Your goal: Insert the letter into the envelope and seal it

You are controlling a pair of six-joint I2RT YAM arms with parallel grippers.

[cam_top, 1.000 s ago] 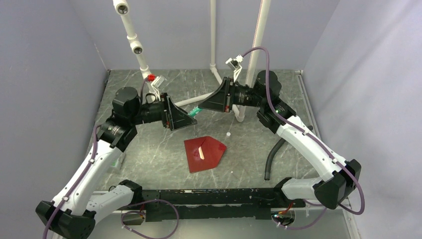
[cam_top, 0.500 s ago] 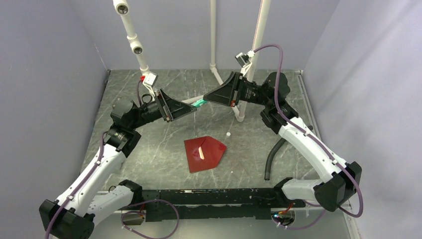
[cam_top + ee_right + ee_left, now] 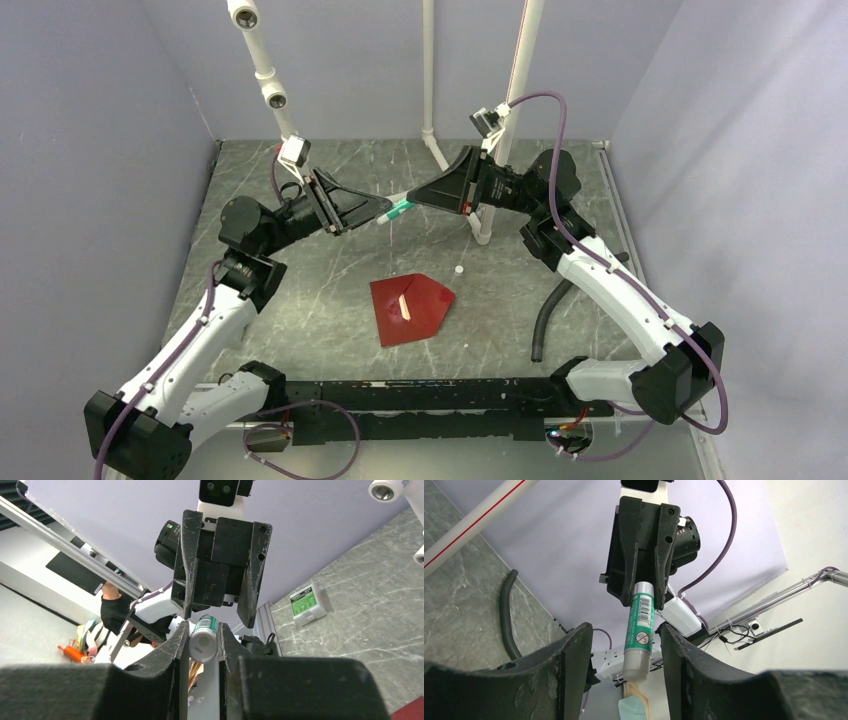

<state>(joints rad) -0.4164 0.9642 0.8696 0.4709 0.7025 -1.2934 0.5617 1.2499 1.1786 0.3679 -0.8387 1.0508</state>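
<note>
Green glue stick (image 3: 640,625) gripped by the right pincer (image 3: 202,632)

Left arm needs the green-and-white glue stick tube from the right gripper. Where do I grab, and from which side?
Grip the green-and-white glue stick tube at its pale grey free end, clear of the right gripper. Come in along its axis with the left gripper: the tube points straight at it, between its open jaws.

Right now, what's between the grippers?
A green glue stick: the right gripper clamps one end, the other sits between open jaws of the left gripper. Shows in left wrist view.
</note>
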